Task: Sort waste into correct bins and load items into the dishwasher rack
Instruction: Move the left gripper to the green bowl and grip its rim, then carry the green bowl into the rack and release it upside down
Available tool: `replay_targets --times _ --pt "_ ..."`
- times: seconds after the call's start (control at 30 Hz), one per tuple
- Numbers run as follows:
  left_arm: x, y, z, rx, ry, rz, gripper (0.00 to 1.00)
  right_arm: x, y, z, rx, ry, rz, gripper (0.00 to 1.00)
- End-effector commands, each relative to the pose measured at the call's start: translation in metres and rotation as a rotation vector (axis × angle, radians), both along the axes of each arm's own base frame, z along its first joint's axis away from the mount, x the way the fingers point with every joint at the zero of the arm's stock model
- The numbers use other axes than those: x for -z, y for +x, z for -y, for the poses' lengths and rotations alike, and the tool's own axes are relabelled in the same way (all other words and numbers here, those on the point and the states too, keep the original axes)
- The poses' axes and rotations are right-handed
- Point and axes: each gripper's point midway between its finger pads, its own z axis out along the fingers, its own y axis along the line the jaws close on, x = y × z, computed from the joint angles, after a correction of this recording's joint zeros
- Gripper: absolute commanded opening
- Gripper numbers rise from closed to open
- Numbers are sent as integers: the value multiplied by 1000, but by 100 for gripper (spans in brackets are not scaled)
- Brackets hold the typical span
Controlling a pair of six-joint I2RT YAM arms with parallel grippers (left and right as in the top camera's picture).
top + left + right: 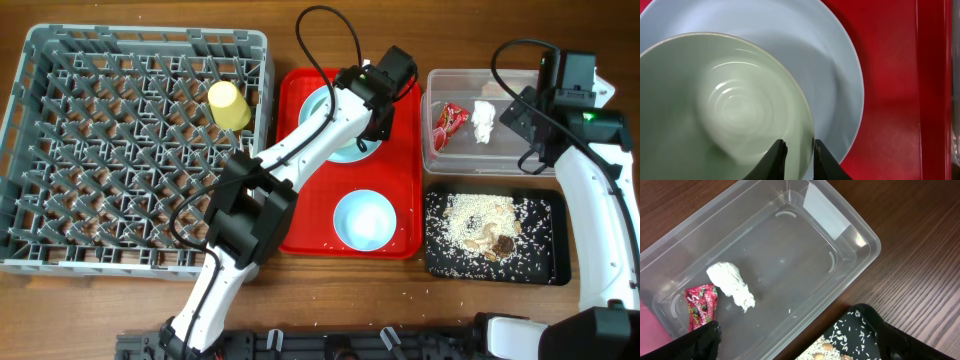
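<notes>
— Left jaws are nearly closed, with 1 finger [823, 162] outside the pale green bowl [730, 110] and 1 inside, the rim between them. I can't tell whether they bite. Right jaws hang wide open over the clear tub [790, 240], holding nothing.

— Where is the bowl sitting?

— On the light blue plate [840, 65], at the far end of the red tray [890, 100], to the right of the dishwasher rack [40, 130].

— How do you expect it to handle?

— Light, stiff and glossy, I'd judge, so slippery. The rim is the only place I can take it. Pinched at 1 edge, it may swing down when lifted.

— Which way does it point?

— Mouth up, base flat on the plate. It's round, so it has no long axis. I reckon it needs tipping to stand among the pegs.
</notes>
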Motion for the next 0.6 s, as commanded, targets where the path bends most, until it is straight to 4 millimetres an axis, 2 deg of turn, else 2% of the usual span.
replay_targets --times 0.0,0.1,0.17,0.2,0.23,0.27,0.37,0.43,0.5,0.57 --pt "19 -7 -5 0 42 -26 20 -10 -1 2 4 -20 24 100" --pt "28 -10 -8 0 50 -36 22 -10 -1 2 3 -20 24 100" --pt "31 -10 -9 -1 53 -38 18 -10 -1 2 3 -20 24 100" --pt "30 -9 -10 1 55 -33 8 -10 -1 2 3 -20 24 100" --pt "29 -8 -10 10 57 -29 4 -10 -1 2 3 -20 24 100" --pt "27 -5 -11 5 63 -16 4 -10 -1 2 3 -20 24 100" --pt "1 2 -16 -11 59 27 4 -10 -1 2 3 -20 24 100" --pt "-36 9 -21 -29 10 67 4 -10 -1 2 3 -20 24 100" --pt "-107 8 -38 -50 -109 92 4 -10 -1 2 3 -20 24 100" --pt "-174 -8 -65 8 -230 109 4 -10 -1 2 3 -20 24 100"
